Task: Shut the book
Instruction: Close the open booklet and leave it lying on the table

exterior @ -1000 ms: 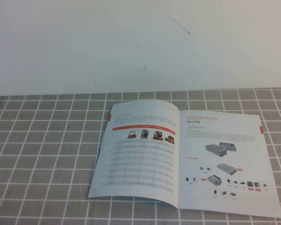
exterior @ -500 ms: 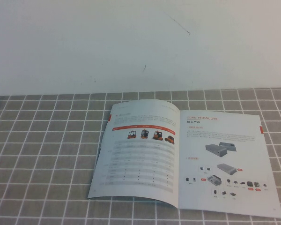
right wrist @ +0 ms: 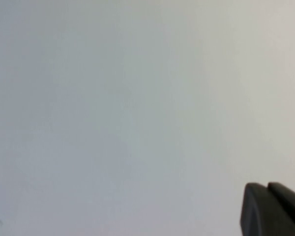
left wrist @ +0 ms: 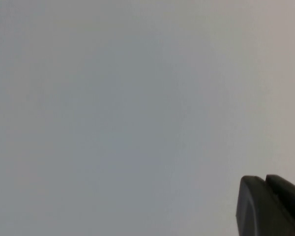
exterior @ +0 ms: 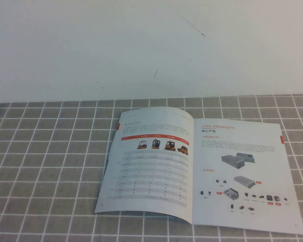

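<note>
Checked cloth point(exterior: 40, 151), open book point(exterior: 197, 171), away from both claws. My left gripper point(left wrist: 268, 206) and right gripper point(right wrist: 270, 209) face bare wall point(left wrist: 113, 98); how open they are I cannot tell. Approaching blind could crease pages point(exterior: 151, 166).

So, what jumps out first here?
The open book lies pages up on the checked cloth, right of centre. Neither arm shows in the high view. The left gripper and right gripper appear only as dark tips against a blank pale surface.

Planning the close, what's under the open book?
Grey checked cloth shows around the open book; beneath is hidden. Left gripper and right gripper are outside the high view.
</note>
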